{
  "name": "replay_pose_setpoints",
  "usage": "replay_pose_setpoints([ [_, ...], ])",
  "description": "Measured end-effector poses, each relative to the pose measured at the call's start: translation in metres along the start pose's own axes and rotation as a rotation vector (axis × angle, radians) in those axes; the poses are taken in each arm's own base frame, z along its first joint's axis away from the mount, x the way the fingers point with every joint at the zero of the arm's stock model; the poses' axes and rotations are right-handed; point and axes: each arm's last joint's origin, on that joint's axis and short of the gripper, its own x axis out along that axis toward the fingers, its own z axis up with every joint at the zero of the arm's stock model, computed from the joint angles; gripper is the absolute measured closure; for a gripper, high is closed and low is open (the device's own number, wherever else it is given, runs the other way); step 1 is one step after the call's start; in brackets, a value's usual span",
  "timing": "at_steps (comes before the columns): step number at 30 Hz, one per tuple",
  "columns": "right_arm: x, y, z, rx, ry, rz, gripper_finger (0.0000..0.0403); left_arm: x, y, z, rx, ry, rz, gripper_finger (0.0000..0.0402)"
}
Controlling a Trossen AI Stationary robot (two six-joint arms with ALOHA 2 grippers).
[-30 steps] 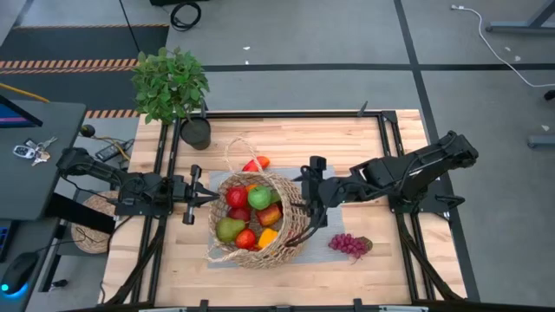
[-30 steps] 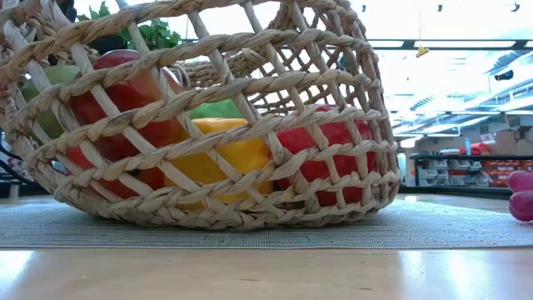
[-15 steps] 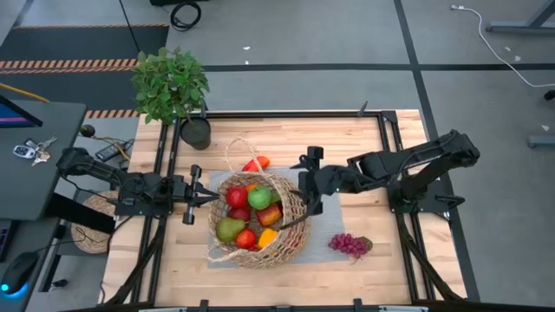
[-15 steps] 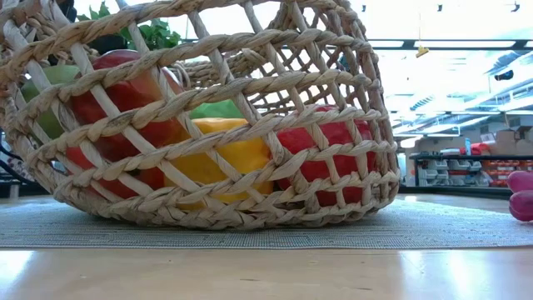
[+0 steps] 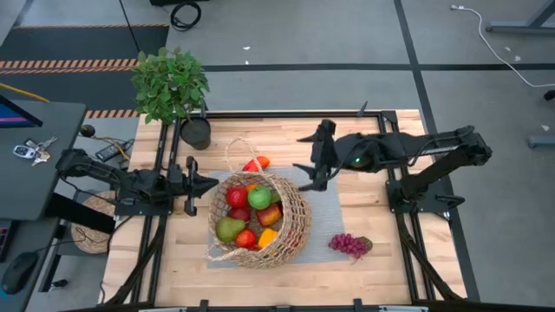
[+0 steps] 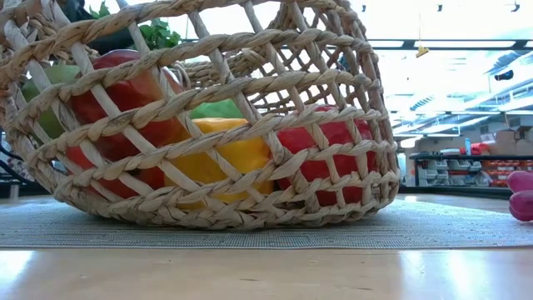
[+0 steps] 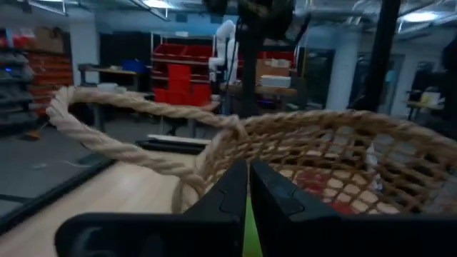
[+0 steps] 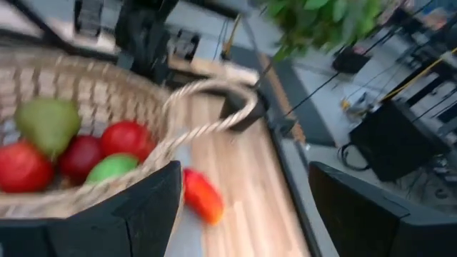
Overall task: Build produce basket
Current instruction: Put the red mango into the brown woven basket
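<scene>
High view: right gripper (image 5: 314, 165) hangs upper center-right, fingers spread, holding nothing. Just lower left sits the basket (image 5: 260, 220), mid-frame, packed with produce (image 5: 250, 215); grapes (image 5: 349, 244) lie lower right, soft and easily bruised, so pinch the stem. Left gripper (image 5: 192, 185) waits shut beside the basket's left rim.

A robotics lab or workshop: a pale wooden table (image 5: 364, 264) in a black metal frame stands on a grey concrete floor (image 5: 303, 35) with hazard-striped tape (image 5: 69, 64), and red storage bins on metal shelving (image 7: 178, 82) line the room behind.
</scene>
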Motion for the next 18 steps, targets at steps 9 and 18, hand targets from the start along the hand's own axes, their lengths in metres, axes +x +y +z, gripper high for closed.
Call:
replay_pose_setpoints([
  [9, 0.001, -0.015, 0.007, 0.019, -0.079, -0.066, 0.0094, 0.000, 0.000, -0.001, -0.062, 0.011, -0.007, 0.0370],
  [18, 0.012, -0.033, 0.011, 0.089, -0.138, -0.138, 0.0094, 0.000, 0.000, 0.002, 0.044, 0.004, -0.001, 0.0380],
])
